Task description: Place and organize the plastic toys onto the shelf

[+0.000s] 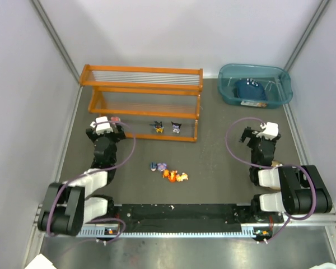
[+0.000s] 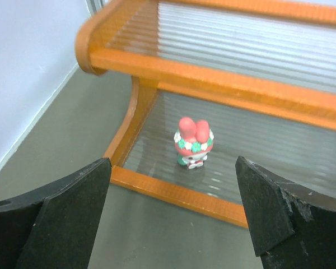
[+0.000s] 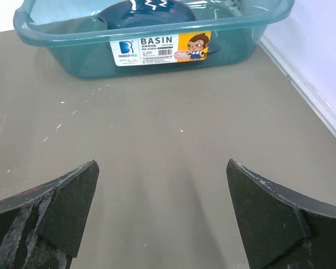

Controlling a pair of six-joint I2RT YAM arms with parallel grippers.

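Note:
The orange shelf (image 1: 141, 84) stands at the back left. A pink toy (image 2: 194, 142) stands on its lowest tier at the left end, also seen from above (image 1: 115, 119). Two more toys, a blue-yellow one (image 1: 157, 127) and a black-purple one (image 1: 176, 126), stand on the same tier to the right. Several loose toys (image 1: 169, 172) lie on the table in the middle. My left gripper (image 2: 171, 216) is open and empty, just in front of the shelf's lower rail, facing the pink toy. My right gripper (image 3: 162, 213) is open and empty over bare table.
A teal translucent bin (image 1: 255, 84) with a dark blue item inside stands at the back right; it fills the top of the right wrist view (image 3: 151, 33). Grey walls close in both sides.

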